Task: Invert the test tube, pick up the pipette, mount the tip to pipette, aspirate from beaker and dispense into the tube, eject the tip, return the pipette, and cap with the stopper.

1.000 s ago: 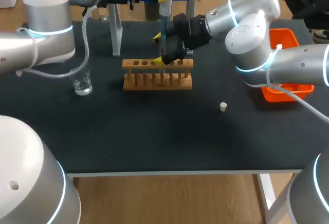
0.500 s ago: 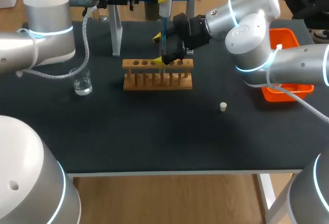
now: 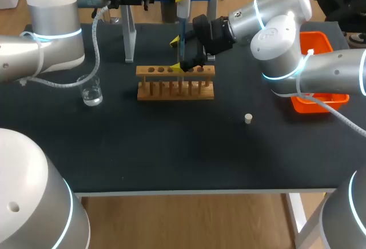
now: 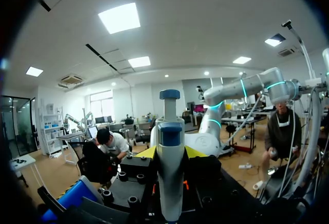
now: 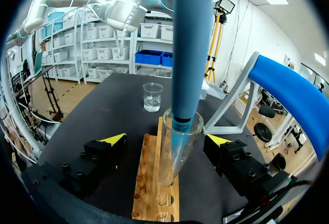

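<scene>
Gripping pipette [image 4: 170, 172] tight in left gripper [image 4: 169, 154], blue tip [image 5: 191, 54] reaching into test tube [image 5: 177, 152] in wooden rack [image 5: 146, 183]. Bracketing tube with right gripper [image 5: 167, 139], splayed, seemingly not touching. Probably dispensing. Awaiting tip ejection, pipette return, capping; stopper [image 3: 247, 118] lying apart on table.

- Robotics lab with a wet-chemistry bench setup.
- Two grey robot arms, left arm [image 3: 46, 37] and right arm [image 3: 286, 32], over a black table [image 3: 171, 157].
- Centre of head view: wooden test tube rack [image 3: 175, 83].
- Left: glass beaker [image 3: 91, 91] holding clear liquid.
- Upper middle: pipette [image 3: 182, 15].
- Right of centre: small white stopper [image 3: 248, 118].
- Right edge: orange bin [image 3: 320, 99].
</scene>
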Robot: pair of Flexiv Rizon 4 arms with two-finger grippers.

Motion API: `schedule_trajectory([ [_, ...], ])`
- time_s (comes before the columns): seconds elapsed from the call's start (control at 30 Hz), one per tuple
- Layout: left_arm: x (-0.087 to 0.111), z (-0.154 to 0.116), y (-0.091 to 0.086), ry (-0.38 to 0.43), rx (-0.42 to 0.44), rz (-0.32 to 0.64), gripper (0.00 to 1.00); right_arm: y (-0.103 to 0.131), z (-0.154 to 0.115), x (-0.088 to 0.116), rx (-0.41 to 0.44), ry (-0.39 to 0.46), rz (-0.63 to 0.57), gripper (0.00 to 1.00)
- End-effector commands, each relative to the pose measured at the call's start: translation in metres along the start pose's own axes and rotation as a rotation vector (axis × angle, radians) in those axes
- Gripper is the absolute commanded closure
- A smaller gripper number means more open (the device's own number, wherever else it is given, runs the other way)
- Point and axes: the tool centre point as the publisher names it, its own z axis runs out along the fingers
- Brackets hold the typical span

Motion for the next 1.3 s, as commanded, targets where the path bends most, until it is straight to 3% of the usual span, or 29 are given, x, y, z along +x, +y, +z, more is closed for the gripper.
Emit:
schedule_trajectory([
  [0.03, -0.0035, -0.002, -0.0002, 0.007, -0.001, -0.003, 1.0, 0.0001, -0.0016, -0.0003, 0.001, 0.003, 0.0, 0.0],
  [1.3, -0.0039, -0.0001, 0.0033, 0.023, -0.013, -0.014, 1.0, 0.0001, -0.0016, -0.0003, 0.001, 0.003, 0.0, 0.0],
])
